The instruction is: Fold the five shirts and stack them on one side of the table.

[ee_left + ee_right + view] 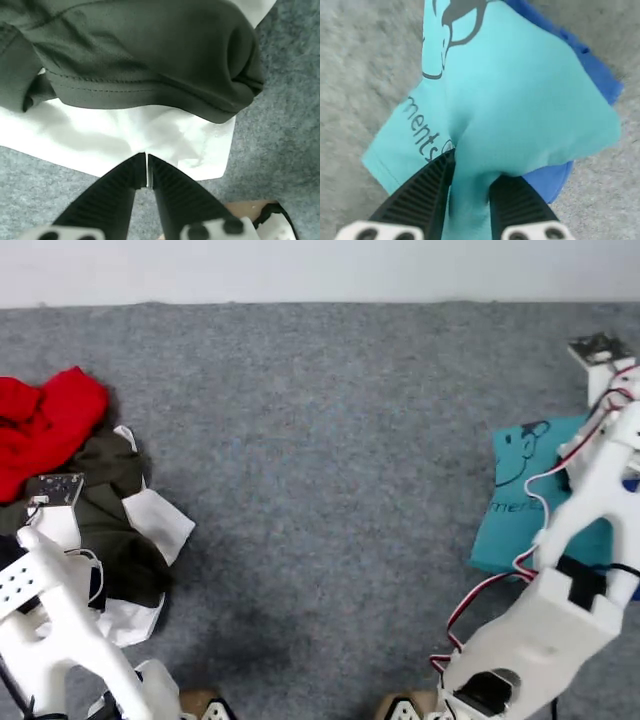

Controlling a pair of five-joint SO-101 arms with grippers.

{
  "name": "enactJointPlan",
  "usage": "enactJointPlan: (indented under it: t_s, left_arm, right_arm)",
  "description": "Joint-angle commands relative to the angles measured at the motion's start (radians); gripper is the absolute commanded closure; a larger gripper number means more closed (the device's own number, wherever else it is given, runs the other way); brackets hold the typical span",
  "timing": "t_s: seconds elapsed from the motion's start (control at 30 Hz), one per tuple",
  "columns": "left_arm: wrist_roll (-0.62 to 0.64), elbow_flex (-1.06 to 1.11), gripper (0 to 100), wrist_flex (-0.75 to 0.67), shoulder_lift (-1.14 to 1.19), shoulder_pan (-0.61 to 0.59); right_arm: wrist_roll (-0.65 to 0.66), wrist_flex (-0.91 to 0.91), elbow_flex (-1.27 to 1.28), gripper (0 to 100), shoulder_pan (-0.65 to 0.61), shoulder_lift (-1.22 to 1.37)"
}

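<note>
Folded teal printed shirt [520, 500] sits on blue shirt [600, 75], pinched by right tool [475, 167]. Red fleece shirt [45, 420], dark-green shirt [110, 510] and white shirt [150, 515] lie heaped unfolded. Left tool [146, 161] looks clamped on the white hem.

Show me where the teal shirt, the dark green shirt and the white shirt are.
teal shirt [520, 90]: right wrist view, plain fabric beside the print.
dark green shirt [150, 50]: left wrist view, body fabric above the hem seam.
white shirt [150, 130]: left wrist view, flat fabric beneath the green hem.
</note>
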Motion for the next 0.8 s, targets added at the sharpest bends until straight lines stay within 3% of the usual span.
enactJointPlan:
  t_s: [0.0, 0.17, 0.3, 0.43, 0.53, 0.67, 0.77]
  left_arm:
    - [-0.006, -0.004, 98, -0.015, -0.028, 0.009]
    - [-0.006, -0.004, 98, -0.011, -0.029, 0.009]
    - [-0.006, -0.004, 98, -0.011, -0.031, 0.009]
    - [-0.006, -0.004, 98, -0.009, -0.031, 0.008]
    - [-0.006, -0.004, 98, -0.009, -0.031, 0.008]
    - [-0.006, -0.004, 98, -0.009, -0.031, 0.008]
    - [-0.006, -0.007, 98, -0.008, -0.032, 0.006]
  right_arm:
    - [0.043, -0.091, -0.011, 93.7, 0.059, 0.041]
    - [0.034, -0.134, -0.014, 70.8, 0.108, 0.056]
    - [-0.023, -0.105, -0.014, 70.2, 0.102, 0.005]
    - [-0.023, 0.035, -0.014, 70.3, 0.059, -0.027]
    - [-0.028, 0.091, -0.002, 76.9, 0.024, -0.028]
    - [-0.064, 0.088, 0.040, 99.8, -0.001, -0.027]
    - [-0.109, 0.090, 0.103, 95.5, -0.016, -0.033]
